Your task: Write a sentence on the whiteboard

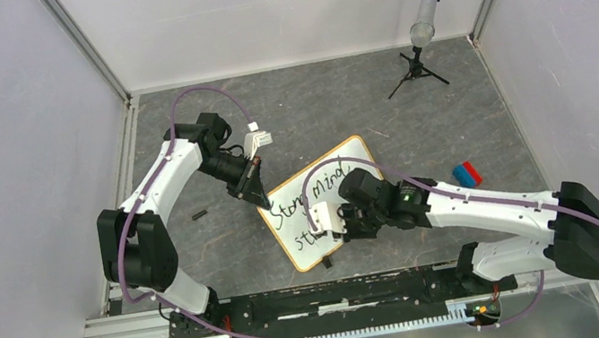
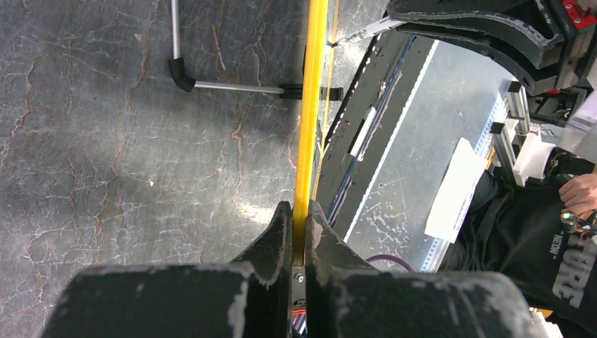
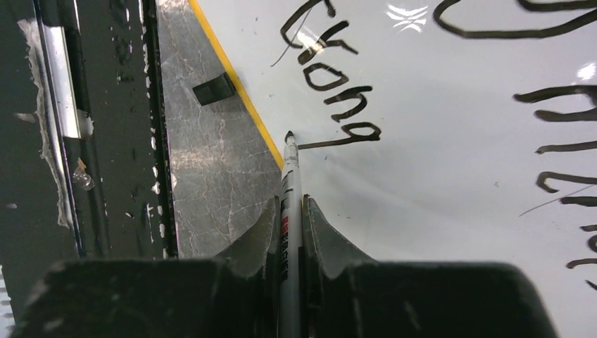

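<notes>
The whiteboard lies tilted on the dark table, its thin yellow-tan frame seen edge-on in the left wrist view. Black handwriting covers it: one line near the far edge and a shorter second line near the front edge. My left gripper is shut on the board's left frame edge. My right gripper is shut on a grey marker. The marker tip touches the white surface at the end of a drawn stroke, close to the frame.
A small black cap lies on the table left of the board. A blue and red eraser sits to the right. A tripod with a grey cylinder stands at the back right. The black rail runs along the near edge.
</notes>
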`<state>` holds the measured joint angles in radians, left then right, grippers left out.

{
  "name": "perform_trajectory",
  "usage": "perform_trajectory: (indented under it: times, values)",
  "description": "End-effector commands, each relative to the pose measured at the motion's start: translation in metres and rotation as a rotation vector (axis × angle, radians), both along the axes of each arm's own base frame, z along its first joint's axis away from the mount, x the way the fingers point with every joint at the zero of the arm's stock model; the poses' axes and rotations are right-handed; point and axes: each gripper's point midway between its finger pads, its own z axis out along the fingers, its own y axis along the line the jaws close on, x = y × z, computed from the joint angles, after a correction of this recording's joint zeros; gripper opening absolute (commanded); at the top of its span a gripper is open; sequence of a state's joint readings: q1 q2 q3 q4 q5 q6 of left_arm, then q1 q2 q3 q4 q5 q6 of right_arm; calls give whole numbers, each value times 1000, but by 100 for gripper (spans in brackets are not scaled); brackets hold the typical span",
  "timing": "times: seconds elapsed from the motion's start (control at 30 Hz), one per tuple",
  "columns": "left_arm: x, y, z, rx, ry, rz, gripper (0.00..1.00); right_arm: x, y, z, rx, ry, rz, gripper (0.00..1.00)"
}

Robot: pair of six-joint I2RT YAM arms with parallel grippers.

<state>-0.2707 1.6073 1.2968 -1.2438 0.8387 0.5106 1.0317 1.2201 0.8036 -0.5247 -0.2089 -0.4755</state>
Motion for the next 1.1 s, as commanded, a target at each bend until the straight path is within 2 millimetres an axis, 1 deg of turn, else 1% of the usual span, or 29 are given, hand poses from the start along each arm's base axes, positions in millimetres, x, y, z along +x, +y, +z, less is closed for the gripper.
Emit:
perform_trajectory:
  times: [0.0, 0.17, 0.27, 0.37, 0.47, 0.53, 0.67, 0.77, 0.9, 1.07]
  values:
    - [17, 4, -5, 44, -63, 14, 2, 10, 27, 35, 112, -46, 17, 0]
    - [16, 4, -6, 44, -61, 13, 2, 7, 30, 53, 158, -59, 35, 0]
    - [16, 4, -5, 41, -63, 13, 2, 7, 25, 60, 166, -72, 34, 0]
    - [16, 3, -5, 42, -65, 11, 2, 9, 15, 58, 151, -81, 18, 0]
    - [16, 4, -5, 43, -67, 10, 2, 9, 6, 55, 148, -49, -3, 0]
    - [16, 5, -7, 46, -71, 4, 2, 12, -2, 53, 139, -34, -19, 0]
    - [16, 7, -9, 61, -74, 1, 2, 22, -15, 58, 140, -24, -53, 0]
    - [17, 8, -10, 67, -77, 0, 2, 25, -23, 55, 136, -9, -69, 0]
    - [18, 8, -11, 74, -78, 1, 2, 26, -31, 48, 139, 12, -85, 0]
    - [21, 11, -15, 96, -84, 11, 2, 34, -37, 49, 174, 8, -118, 0]
